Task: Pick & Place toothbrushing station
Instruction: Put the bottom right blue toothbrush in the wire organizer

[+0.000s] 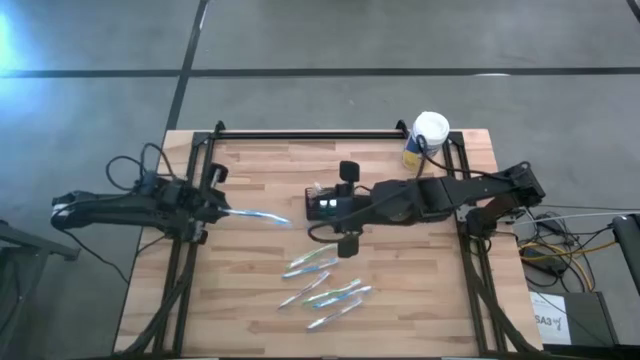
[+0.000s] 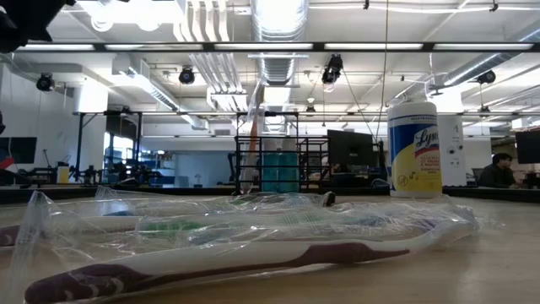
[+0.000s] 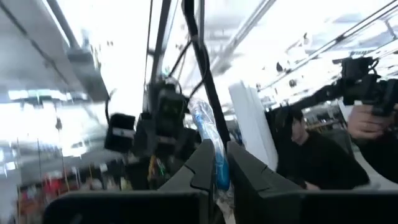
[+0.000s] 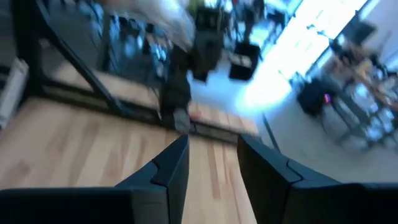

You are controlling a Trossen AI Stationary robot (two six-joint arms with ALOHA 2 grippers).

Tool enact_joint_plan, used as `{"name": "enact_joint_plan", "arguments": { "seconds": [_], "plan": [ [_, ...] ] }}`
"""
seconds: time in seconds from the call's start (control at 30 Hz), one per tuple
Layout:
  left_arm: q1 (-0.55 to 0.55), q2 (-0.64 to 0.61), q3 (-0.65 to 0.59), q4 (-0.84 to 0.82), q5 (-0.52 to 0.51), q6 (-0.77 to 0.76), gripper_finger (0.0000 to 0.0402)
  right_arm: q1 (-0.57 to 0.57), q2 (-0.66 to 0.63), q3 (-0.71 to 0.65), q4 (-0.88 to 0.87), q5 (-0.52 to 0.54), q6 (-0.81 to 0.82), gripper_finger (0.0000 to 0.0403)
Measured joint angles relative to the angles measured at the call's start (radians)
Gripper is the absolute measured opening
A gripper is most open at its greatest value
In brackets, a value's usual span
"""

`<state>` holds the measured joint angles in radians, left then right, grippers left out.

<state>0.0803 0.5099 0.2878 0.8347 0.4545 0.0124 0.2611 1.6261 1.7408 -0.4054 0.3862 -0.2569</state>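
Observation:
My left gripper (image 1: 222,210) is at the table's left edge, shut on a blue toothbrush in a clear wrapper (image 1: 258,215) that sticks out toward the table's middle. My right gripper (image 4: 211,158) is open with nothing between its fingers; it hovers over the middle of the table. Beneath it the black toothbrushing station (image 1: 318,200) stands on the wood, partly hidden by the gripper. Several more wrapped toothbrushes (image 1: 322,285) lie flat on the table nearer the front edge; they also fill the foreground of the low view (image 2: 253,245). My left gripper pinches the wrapped blue toothbrush between its two fingers near one end (image 3: 219,163). The brush runs on past the fingertips, along the fingers rather than across them. It is lifted clear of the table, and its free end (image 1: 285,220) points toward the table's right.
A white-lidded canister with a yellow label (image 1: 428,135) stands at the table's far right corner and shows tall in the low view (image 2: 414,148). Black frame rails (image 1: 310,133) run along the far and side edges. People sit in the room beyond (image 3: 311,155).

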Motion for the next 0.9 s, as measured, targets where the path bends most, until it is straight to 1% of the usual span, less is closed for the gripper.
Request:
{"name": "enact_joint_plan", "arguments": {
  "seconds": [0.17, 0.27, 0.37, 0.43, 0.57, 0.73, 0.9],
  "plan": [
    [0.000, 0.033, 0.012, 0.042, 0.000, 0.028, 0.0025, 0.001, 0.011, 0.000, 0.166, -0.109, -0.091, 0.0139],
    [0.000, 0.067, 0.034, 0.047, 0.000, 0.044, 0.0025, -0.005, 0.012, -0.004, 0.266, -0.150, -0.116, 0.0141],
    [0.000, 0.114, 0.067, 0.076, 0.000, 0.054, 0.0025, -0.019, 0.010, -0.017, 0.334, -0.160, -0.117, 0.0141],
    [0.000, 0.146, 0.100, 0.088, 0.006, 0.056, 0.0025, -0.030, 0.012, -0.020, 0.337, -0.170, -0.117, 0.0140],
    [0.000, 0.220, 0.187, 0.090, 0.059, 0.064, 0.0025, -0.056, 0.012, -0.033, 0.358, -0.223, -0.087, 0.0141],
    [0.000, 0.322, 0.269, 0.096, 0.083, 0.064, 0.0025, -0.077, 0.013, -0.084, 0.485, -0.308, -0.081, 0.0149],
    [-0.004, 0.391, 0.299, 0.148, 0.113, 0.063, 0.0025, -0.079, 0.011, -0.149, 0.647, -0.359, -0.119, 0.0155]
  ]
}}
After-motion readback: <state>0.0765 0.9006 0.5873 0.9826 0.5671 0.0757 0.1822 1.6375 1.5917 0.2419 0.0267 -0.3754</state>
